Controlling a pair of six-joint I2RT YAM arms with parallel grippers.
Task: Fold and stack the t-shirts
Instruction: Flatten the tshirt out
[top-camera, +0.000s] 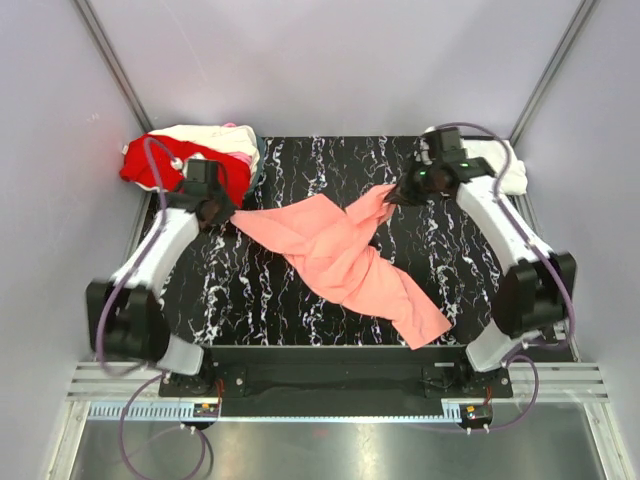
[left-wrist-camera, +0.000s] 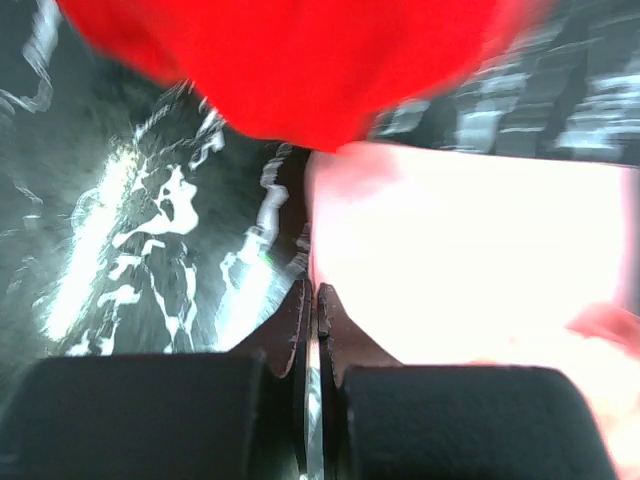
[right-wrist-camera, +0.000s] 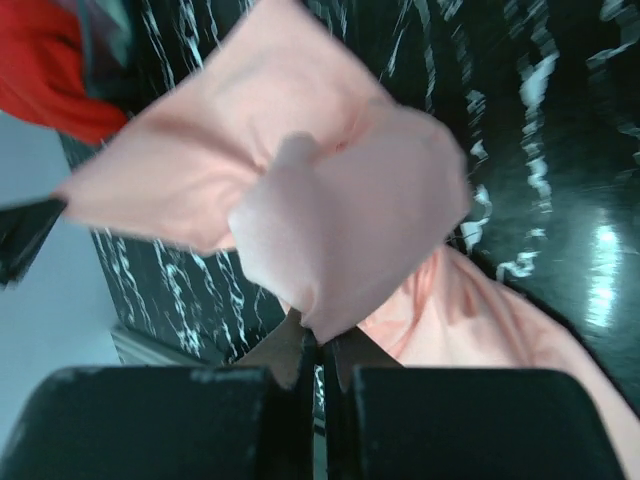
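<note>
A salmon-pink t-shirt (top-camera: 345, 255) lies crumpled and stretched across the black marbled table (top-camera: 250, 290). My left gripper (top-camera: 228, 215) is shut on its left corner, where the cloth (left-wrist-camera: 470, 250) looks washed out in the left wrist view. My right gripper (top-camera: 392, 196) is shut on its upper right corner, and the cloth (right-wrist-camera: 340, 200) bunches at my fingertips. A bright red t-shirt (top-camera: 165, 160) lies in the back left pile with a cream one (top-camera: 215, 135); the red one also shows in the left wrist view (left-wrist-camera: 300, 60). A white t-shirt (top-camera: 500, 160) lies at the back right.
The pile at the back left sits close behind my left gripper. Grey walls enclose the table on three sides. A metal rail (top-camera: 330, 405) runs along the near edge by the arm bases.
</note>
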